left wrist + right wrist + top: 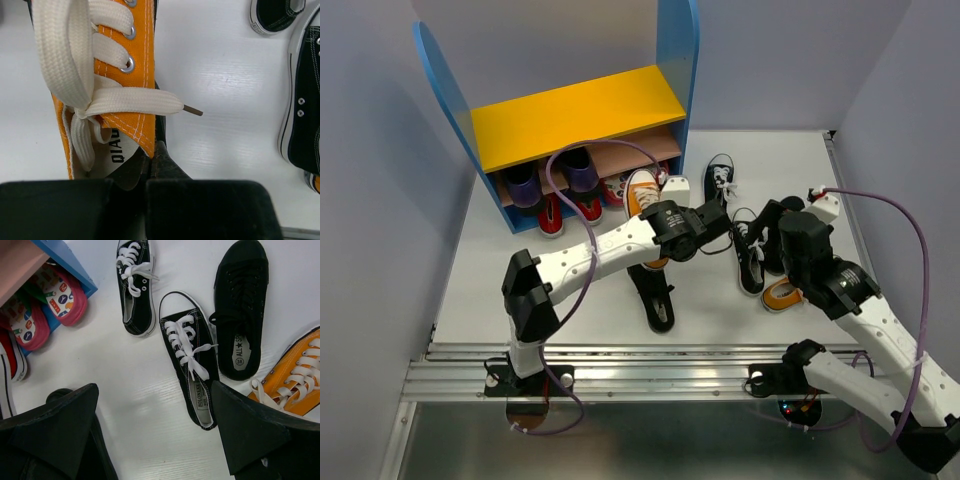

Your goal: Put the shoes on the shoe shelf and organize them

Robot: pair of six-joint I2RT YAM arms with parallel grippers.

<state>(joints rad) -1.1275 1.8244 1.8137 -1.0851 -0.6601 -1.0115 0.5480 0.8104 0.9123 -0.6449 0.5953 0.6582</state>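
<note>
At left gripper (150, 167): clamped on collar of orange sneaker (125, 55), toe just before shoe shelf (580, 110). At right gripper (154, 390): spread apart over black canvas sneaker (192, 365) on table (125, 375).

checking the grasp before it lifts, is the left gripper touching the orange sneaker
Touching. The left wrist view shows the left gripper closed on the orange sneaker at its side wall, with a dark finger flush against the canvas.
</note>
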